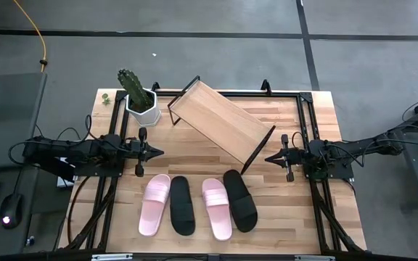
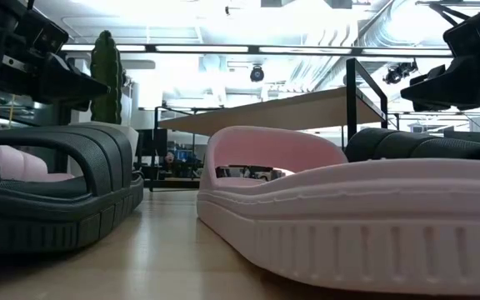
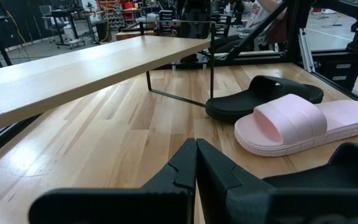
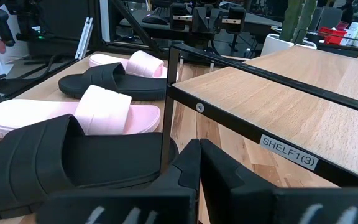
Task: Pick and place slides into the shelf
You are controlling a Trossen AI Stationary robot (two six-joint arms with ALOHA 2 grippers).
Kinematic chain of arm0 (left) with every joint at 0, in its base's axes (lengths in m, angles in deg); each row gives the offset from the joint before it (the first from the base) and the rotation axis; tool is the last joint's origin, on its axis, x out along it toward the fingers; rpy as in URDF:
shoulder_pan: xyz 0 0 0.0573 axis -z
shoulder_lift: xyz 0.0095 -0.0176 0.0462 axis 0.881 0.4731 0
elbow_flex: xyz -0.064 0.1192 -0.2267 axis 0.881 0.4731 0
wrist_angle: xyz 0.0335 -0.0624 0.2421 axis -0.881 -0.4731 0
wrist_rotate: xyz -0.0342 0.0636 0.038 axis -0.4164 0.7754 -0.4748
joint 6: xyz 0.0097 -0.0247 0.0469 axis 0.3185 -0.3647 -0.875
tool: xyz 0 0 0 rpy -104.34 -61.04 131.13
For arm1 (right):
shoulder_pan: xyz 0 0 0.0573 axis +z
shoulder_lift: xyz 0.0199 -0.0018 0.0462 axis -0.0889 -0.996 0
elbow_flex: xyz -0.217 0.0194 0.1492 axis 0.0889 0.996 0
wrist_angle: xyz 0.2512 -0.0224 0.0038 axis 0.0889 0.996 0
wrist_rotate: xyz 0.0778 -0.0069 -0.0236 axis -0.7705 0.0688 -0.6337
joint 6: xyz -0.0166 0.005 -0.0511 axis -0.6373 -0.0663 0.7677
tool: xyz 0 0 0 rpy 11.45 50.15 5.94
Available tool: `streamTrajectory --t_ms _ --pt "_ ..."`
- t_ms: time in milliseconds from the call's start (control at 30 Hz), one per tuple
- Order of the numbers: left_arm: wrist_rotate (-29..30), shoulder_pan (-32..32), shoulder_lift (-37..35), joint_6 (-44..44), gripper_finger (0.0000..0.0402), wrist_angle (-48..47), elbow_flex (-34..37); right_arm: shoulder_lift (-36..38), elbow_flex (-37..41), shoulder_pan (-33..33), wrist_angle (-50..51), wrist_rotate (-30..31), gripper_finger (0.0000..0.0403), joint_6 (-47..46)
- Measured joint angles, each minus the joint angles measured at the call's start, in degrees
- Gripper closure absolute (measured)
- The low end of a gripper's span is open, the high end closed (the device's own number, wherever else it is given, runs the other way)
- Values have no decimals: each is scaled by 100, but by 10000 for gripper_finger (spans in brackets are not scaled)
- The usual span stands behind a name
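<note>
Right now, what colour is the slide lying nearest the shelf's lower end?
Plain black, lying beside the shelf; the high view shows it best.

Two matte-black jointed arms are showing in the high view, each built of slim angular segments with loose black cables trailing back to its base. The left gripper (image 1: 151,152) and the right gripper (image 1: 271,157) are each ending in dark, tapering two-finger jaws on a short crossbar. In the wrist views the left gripper's black plastic fingers (image 3: 180,177) and the right gripper's fingers (image 4: 185,174) are showing smooth, faceted surfaces with chamfered edges, pressed together along a thin seam.
</note>
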Motion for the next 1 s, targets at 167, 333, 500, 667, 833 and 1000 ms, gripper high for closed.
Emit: streamTrajectory --t_ms 167,333,500,667,833,1000 --pt "2 0 1 -52 401 -1 0 1 1 1 1 0 402 0" --pt "-1 0 -1 -122 401 1 0 1 2 1 2 0 402 0" --pt "1 0 2 -284 401 1 0 2 2 1 2 0 402 0" --pt "1 0 -1 -338 401 1 -1 0 1 1 2 0 402 0" --pt "2 0 0 -339 401 1 0 1 2 1 1 0 402 0" --pt "-1 0 -1 -332 401 1 0 1 1 1 2 0 402 0"
